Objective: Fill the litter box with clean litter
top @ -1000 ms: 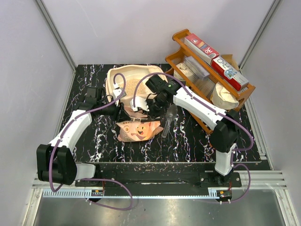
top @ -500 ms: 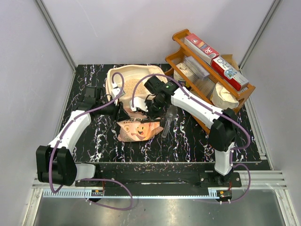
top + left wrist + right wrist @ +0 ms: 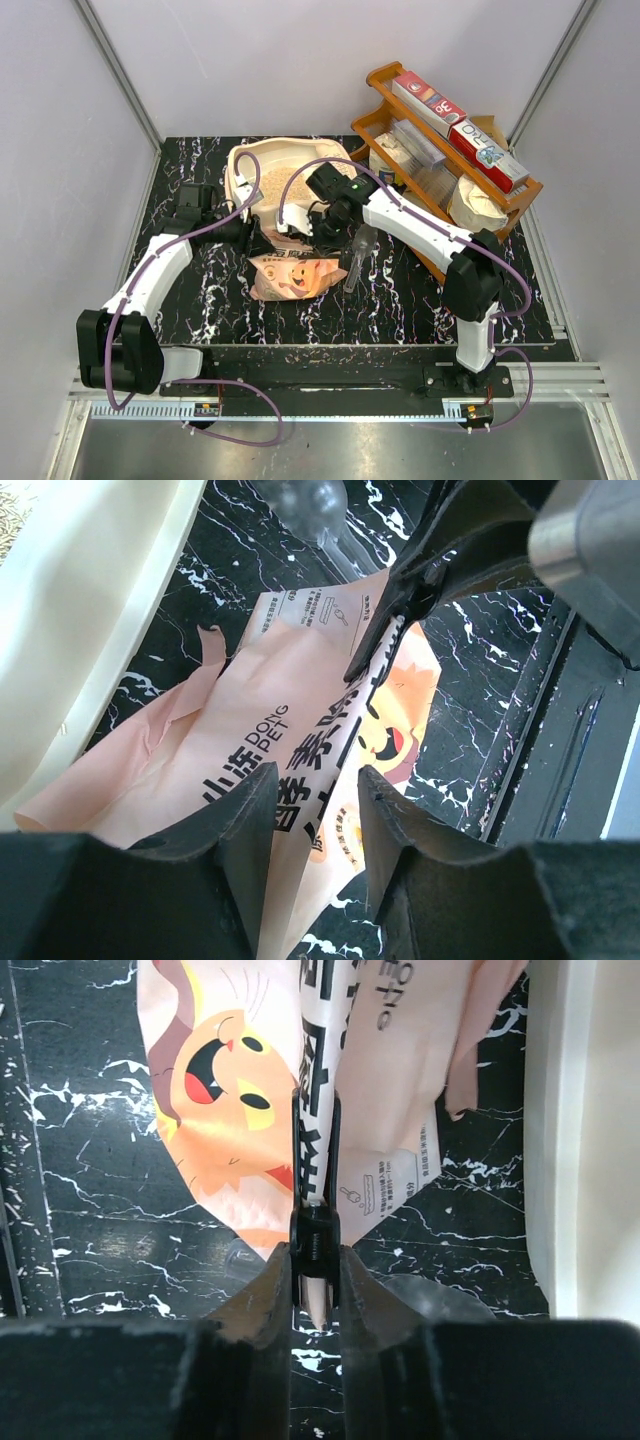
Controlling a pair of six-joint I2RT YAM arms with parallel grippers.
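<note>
My right jaws clamp a fold of the bag (image 3: 390, 1070); my left jaws straddle its edge, and I cannot tell if they grip. The box (image 3: 243, 163) sits at its twelve o'clock.

Matt bag (image 3: 250, 720), smooth plastic litter box (image 3: 90, 610)

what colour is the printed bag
Pink-orange bag, cartoon cat print; clearest in the right wrist view.

Both arms reach forward and inward, wrists close together. The right gripper (image 3: 316, 1110) pinches a fold of the litter bag (image 3: 220, 1110); the left gripper (image 3: 318, 780) has its jaws either side of the bag, set apart.
</note>
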